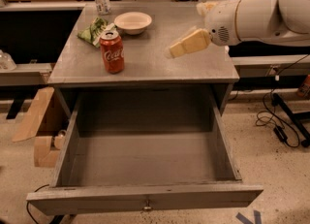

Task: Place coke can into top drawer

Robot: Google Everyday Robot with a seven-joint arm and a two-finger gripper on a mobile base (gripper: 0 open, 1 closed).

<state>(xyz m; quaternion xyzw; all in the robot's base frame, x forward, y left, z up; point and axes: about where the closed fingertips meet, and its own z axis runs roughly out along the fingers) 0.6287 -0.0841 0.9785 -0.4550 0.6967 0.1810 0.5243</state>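
Grey cabinet top [155, 60] holds the coke can [112, 52] upright, long axis vertical; the gripper [173, 51] hovers at its 3 o'clock, wide open.

Red coke can [112, 52] with white script, grey top drawer [145, 197], cream end effector [173, 51] over grey tabletop [150, 63]

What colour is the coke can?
The coke can is red with white script; camera view. The gripper hovers to its right.
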